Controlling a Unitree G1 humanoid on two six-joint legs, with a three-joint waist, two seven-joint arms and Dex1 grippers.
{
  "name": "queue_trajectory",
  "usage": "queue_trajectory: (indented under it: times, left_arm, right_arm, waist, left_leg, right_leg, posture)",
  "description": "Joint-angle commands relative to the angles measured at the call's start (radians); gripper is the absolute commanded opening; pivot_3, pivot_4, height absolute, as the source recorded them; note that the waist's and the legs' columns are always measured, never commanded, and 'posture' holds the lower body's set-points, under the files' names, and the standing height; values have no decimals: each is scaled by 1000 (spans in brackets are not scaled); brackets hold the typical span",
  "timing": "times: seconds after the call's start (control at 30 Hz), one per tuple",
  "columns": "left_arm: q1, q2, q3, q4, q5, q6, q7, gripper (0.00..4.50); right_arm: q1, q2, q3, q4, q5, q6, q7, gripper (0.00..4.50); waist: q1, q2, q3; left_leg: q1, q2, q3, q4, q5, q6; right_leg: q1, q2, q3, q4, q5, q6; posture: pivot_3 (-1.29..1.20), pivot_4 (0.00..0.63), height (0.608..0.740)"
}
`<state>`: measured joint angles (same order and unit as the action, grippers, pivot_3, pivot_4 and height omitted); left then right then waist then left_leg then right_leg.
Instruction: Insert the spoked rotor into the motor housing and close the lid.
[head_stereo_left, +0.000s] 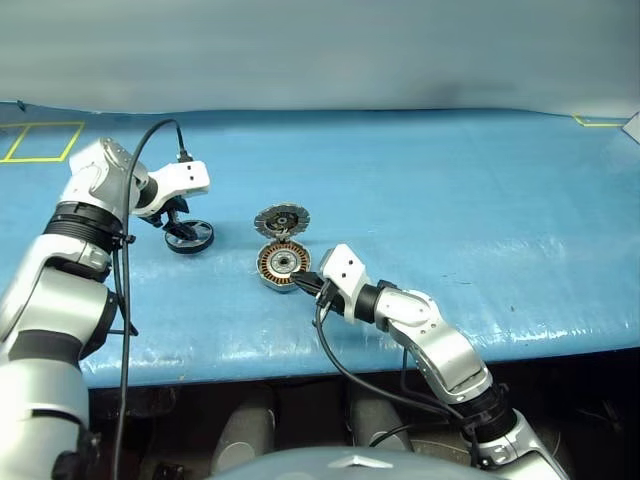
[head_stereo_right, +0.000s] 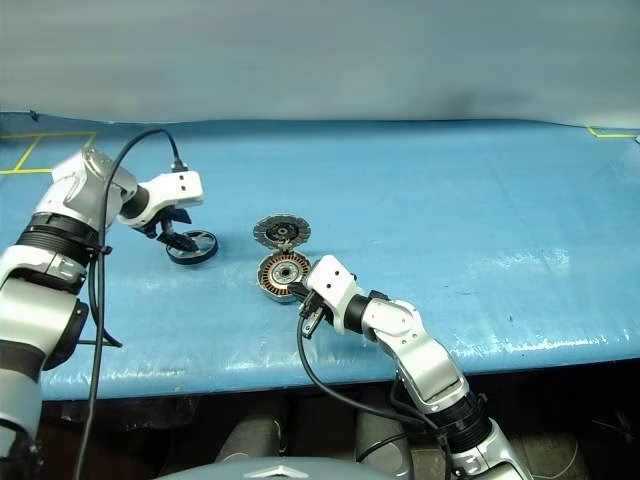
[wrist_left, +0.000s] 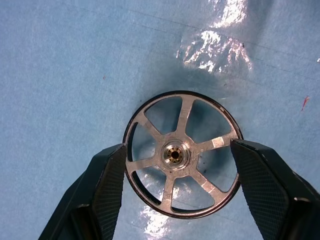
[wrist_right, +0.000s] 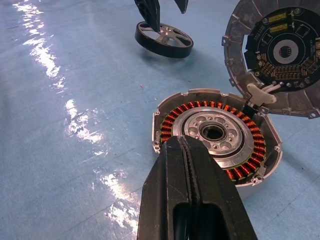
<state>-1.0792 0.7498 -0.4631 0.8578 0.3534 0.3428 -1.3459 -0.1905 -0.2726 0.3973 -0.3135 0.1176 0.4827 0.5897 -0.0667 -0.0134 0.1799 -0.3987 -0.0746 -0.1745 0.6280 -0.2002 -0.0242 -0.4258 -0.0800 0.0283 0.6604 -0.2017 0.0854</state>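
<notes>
The spoked rotor (wrist_left: 182, 152), a thin dark ring with silver spokes and hub, lies at the left of the blue table. My left gripper (head_stereo_left: 180, 228) points down over it, and its two black fingers (wrist_left: 107, 185) stand open at opposite sides of the rim. The motor housing (wrist_right: 215, 135) sits mid-table with its copper windings showing. Its lid (wrist_right: 280, 50) stands hinged open on the far side, inner face towards me. My right gripper (wrist_right: 187, 142) is shut, with its tips resting at the housing's near rim and nothing held.
The blue table cover (head_stereo_left: 450, 200) stretches wide to the right and behind the housing. Yellow tape marks (head_stereo_left: 40, 140) lie at the far left corner. A black cable (head_stereo_left: 125, 260) hangs along my left arm. The table's front edge (head_stereo_left: 300, 365) runs well below the housing.
</notes>
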Motion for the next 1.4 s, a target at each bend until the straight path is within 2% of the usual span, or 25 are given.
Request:
queue_trajectory:
  times: [0.03, 0.47, 1.0, 1.1, 1.2, 1.23, 1.4]
  left_arm:
    - [-17, 20, 6, 12, 24, -15, 5, 3589]
    - [15, -3, 3, 46, 56, -61, 55, 3589]
    - [61, 1, 9, 20, 56, -66, 35, 3589]
    - [64, 6, 8, 17, 54, -64, 16, 2991]
    - [69, 6, 20, 9, 48, -65, 33, 1964]
    - [70, 4, 27, 7, 44, -69, 41, 1776]
    - [79, 6, 53, -2, 27, -112, 44, 1776]
  right_arm:
    - [-2, 4, 3, -22, -2, -16, -2, 0]
    - [1, 6, 1, -29, -8, -14, -5, 0]
    - [-1, 1, -1, -34, -11, -13, -7, 0]
    - [-4, 1, -1, -32, -11, -15, -6, 0]
    - [-4, 1, -2, -31, -11, -16, -5, 0]
    - [-5, 0, -2, -30, -12, -17, -5, 0]
    - [-6, 0, -10, -22, -12, -21, -7, 0]
  waist:
    - [0, 0, 0]
    - [0, 0, 0]
    - [0, 0, 0]
    - [0, 0, 0]
    - [0, 0, 0]
    - [0, 0, 0]
    - [1, 0, 0]
  left_leg:
    - [0, 0, 0, 0, 0, 0]
    - [0, 0, 0, 0, 0, 0]
    - [0, 0, 0, 0, 0, 0]
    - [0, 0, 0, 0, 0, 0]
    - [0, 0, 0, 0, 0, 0]
    - [0, 0, 0, 0, 0, 0]
    - [0, 0, 0, 0, 0, 0]
  right_leg:
    - [0, 0, 0, 0, 0, 0]
    - [0, 0, 0, 0, 0, 0]
    - [0, 0, 0, 0, 0, 0]
    - [0, 0, 0, 0, 0, 0]
    - [0, 0, 0, 0, 0, 0]
    - [0, 0, 0, 0, 0, 0]
    - [0, 0, 0, 0, 0, 0]
  posture:
    - [0, 150, 740]
    - [0, 150, 740]
    - [0, 150, 740]
    - [0, 150, 740]
    - [0, 150, 740]
    - [0, 150, 740]
    - [0, 150, 740]
